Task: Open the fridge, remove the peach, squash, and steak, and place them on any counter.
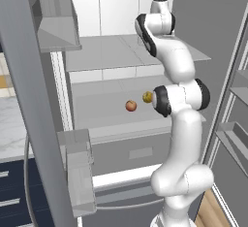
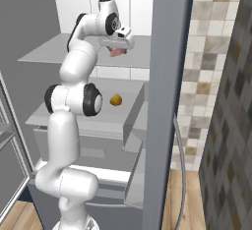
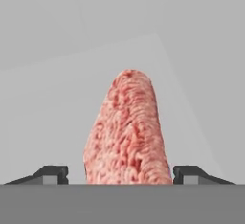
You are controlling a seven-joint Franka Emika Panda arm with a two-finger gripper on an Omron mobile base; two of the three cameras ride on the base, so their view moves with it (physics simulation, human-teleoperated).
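In the left base view the fridge [image 1: 121, 66] stands open and the arm reaches in over the upper shelf. On the lower shelf the peach [image 1: 131, 105] sits just left of the squash [image 1: 147, 96], which lies well behind the arm's elbow. On withdrawal, the elbow should stay clear of the squash.

In the right base view the gripper [image 2: 117, 51] hangs at the upper shelf with the pink steak [image 2: 116, 52] right under it. The squash [image 2: 116, 100] rests on the shelf below. The open door edge on the right stands near the arm's way out, so a wide pull-back might clip it.

In the hand view the steak [image 3: 128, 132] lies between the two fingertips [image 3: 50, 174], which are spread to either side with a visible gap, not pinching it. The slab runs away from the hand, so the jaws would close near its near end; gripped so, it may tilt or slip free.
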